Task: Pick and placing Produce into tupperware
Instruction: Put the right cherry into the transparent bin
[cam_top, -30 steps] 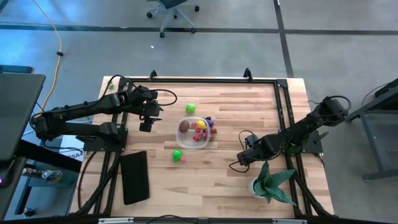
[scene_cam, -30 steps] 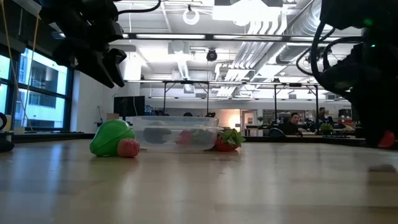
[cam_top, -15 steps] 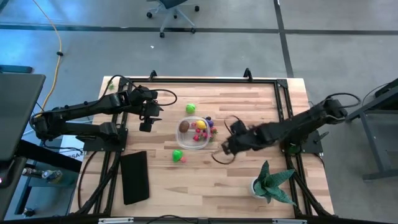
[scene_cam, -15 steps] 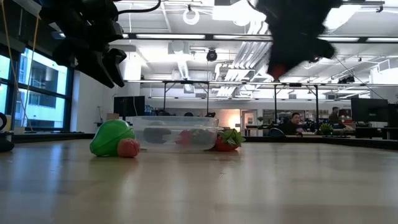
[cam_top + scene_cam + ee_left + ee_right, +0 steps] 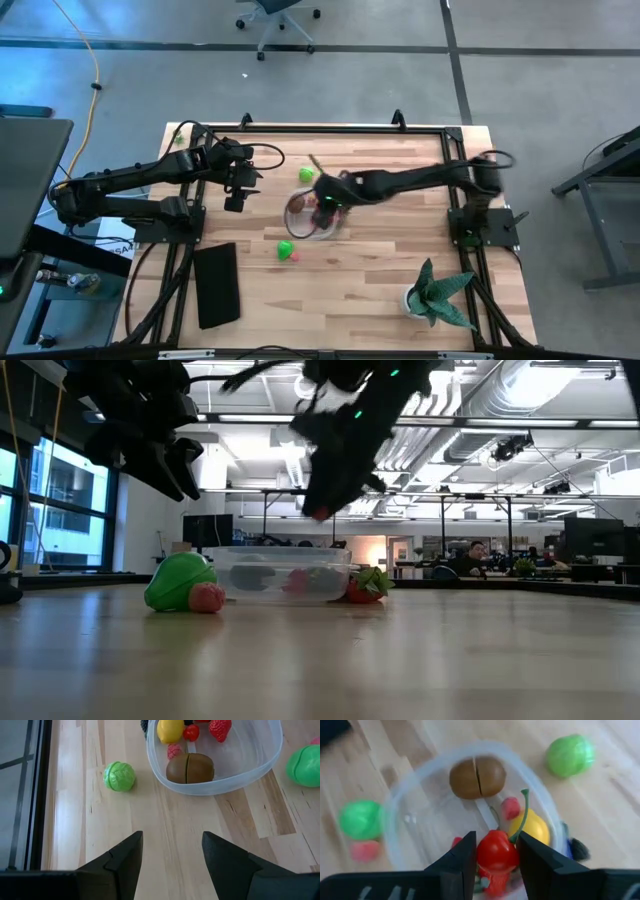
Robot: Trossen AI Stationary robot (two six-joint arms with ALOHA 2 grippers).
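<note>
The clear tub [image 5: 300, 232] [image 5: 400, 795] sits mid-table and holds a brown kiwi [image 5: 477, 776], a yellow lemon [image 5: 535, 829] and small red pieces. My right gripper [image 5: 325, 196] [image 5: 497, 847] hovers over the tub, shut on a red cherry [image 5: 496, 854] with a green stem. A green cabbage [image 5: 306, 174] lies beyond the tub. A green fruit [image 5: 286, 248] and a pink piece [image 5: 207, 597] lie on its near side, and a strawberry [image 5: 366, 585] lies beside it. My left gripper [image 5: 236, 200] [image 5: 172, 855] waits open, raised, left of the tub. My right gripper pinches the cherry's round red body [image 5: 490, 846] between its two fingers, one on each side. The fingers come from above, slanting down over the tub. The cherry is lifted clear, and its green stem [image 5: 522, 815] sticks out beyond the fingertips.
A flat black slab [image 5: 217, 284] lies near the table's near left corner. A spiky potted plant [image 5: 438, 292] stands at the near right. Dark frame rails [image 5: 452, 170] run along the table's edges. Bare wood shows right of the tub.
My right arm has swung from the near right part of the table, by the plant, up and across toward the left and far side. It carried the red cherry and now hangs over the tub. The tub and the loose produce have kept their places.
</note>
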